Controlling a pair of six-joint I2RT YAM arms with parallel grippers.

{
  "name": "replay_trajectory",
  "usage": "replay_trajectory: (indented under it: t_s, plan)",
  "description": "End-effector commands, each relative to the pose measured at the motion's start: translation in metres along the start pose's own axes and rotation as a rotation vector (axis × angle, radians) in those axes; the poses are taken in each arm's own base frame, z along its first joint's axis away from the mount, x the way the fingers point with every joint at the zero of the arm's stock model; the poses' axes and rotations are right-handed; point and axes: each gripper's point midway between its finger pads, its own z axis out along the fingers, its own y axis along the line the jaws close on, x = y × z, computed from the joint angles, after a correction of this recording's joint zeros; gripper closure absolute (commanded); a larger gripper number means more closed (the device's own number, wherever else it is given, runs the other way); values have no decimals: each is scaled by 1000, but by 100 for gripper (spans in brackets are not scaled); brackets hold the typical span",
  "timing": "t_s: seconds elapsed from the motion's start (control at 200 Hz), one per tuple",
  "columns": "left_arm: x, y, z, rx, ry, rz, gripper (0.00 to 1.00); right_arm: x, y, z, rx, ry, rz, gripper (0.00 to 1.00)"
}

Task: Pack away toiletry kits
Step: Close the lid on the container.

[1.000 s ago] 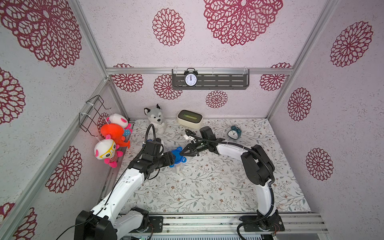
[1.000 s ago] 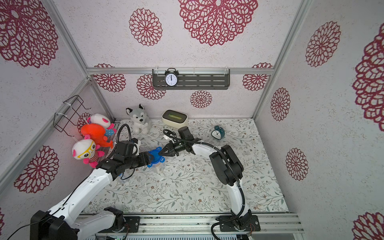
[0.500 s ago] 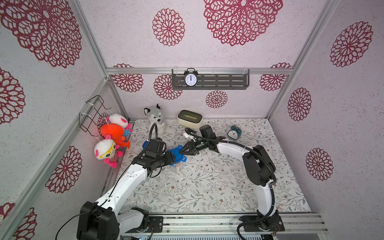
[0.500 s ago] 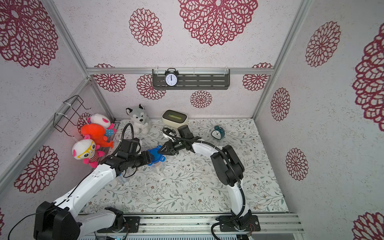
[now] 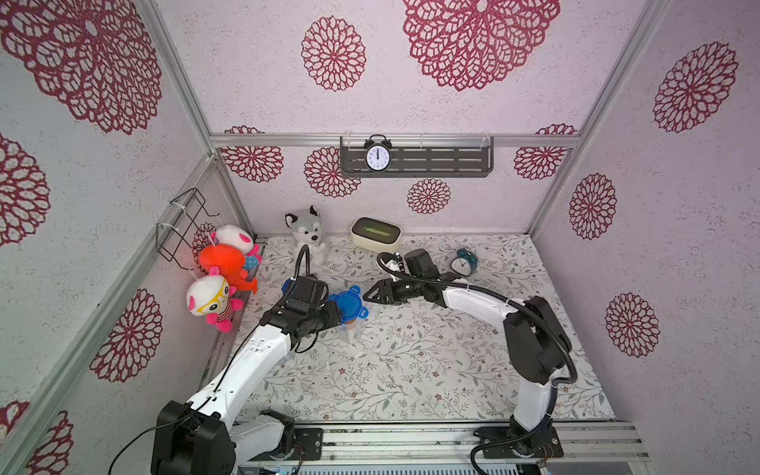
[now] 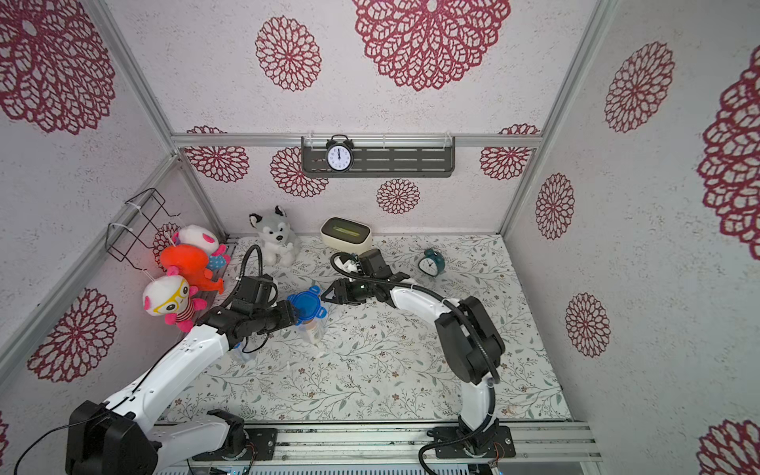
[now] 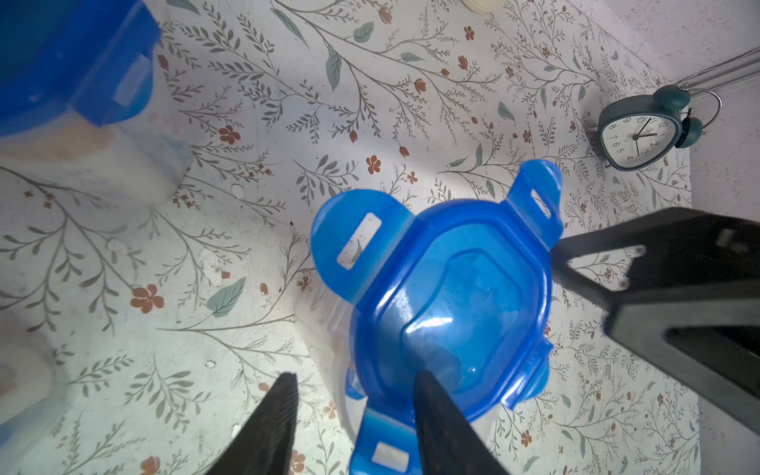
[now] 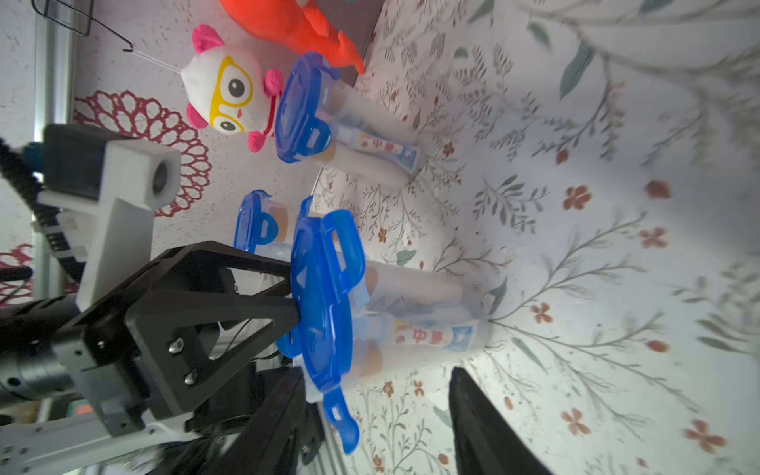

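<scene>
A clear plastic cup (image 5: pixel 352 332) stands upright on the floral counter (image 5: pixel 411 370), left of centre in both top views. A blue tabbed lid (image 5: pixel 348 303) sits on its mouth. The left pincer (image 5: pixel 335 313) reaches in from the lower left with its jaws half spread. Its fingertips (image 8: pixel 293 269) sit around the lid's near edge (perhaps holding it). The right pincer (image 5: pixel 369 293) extends from the right and sits just beside the lid's edge, jaws apart and empty. Through the cup wall the right wrist view shows a white toothpaste tube (image 8: pixel 432 335) and an orange-capped bottle (image 8: pixel 411 286). Another lidded cup (image 8: pixel 370 135) stands near a pink-eared plush doll (image 8: pixel 230 98). A teal alarm clock (image 5: pixel 464 261) and a cream tissue box (image 5: pixel 375 233) sit toward the upper centre, well apart from the cup.
</scene>
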Motion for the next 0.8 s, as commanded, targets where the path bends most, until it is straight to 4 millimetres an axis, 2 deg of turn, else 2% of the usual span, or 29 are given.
replay_trajectory:
  t_s: [0.0,0.11,0.205,0.295,0.385,0.545,0.676,0.796]
  plan:
    - [18,21,3,-88,63,-4,51,-34,27,-40,60,-241,-274,38]
    - [12,16,-1,-70,44,-6,51,-29,31,-46,61,-287,-341,35]
    - [9,14,-5,-63,29,-5,51,-23,29,-34,34,-222,-276,39]
    - [7,12,-9,-55,18,-7,51,-13,26,-19,-1,-138,-200,46]
    - [7,11,-10,-47,13,-8,51,-2,29,-11,-30,-107,-166,50]
    - [6,8,-9,-34,10,-7,51,12,38,-2,-36,-81,-168,50]
    - [5,8,-7,-35,8,-5,51,9,38,0,-19,-98,-171,50]
    - [3,6,-8,-25,4,-6,51,-1,28,-2,58,-137,-167,47]
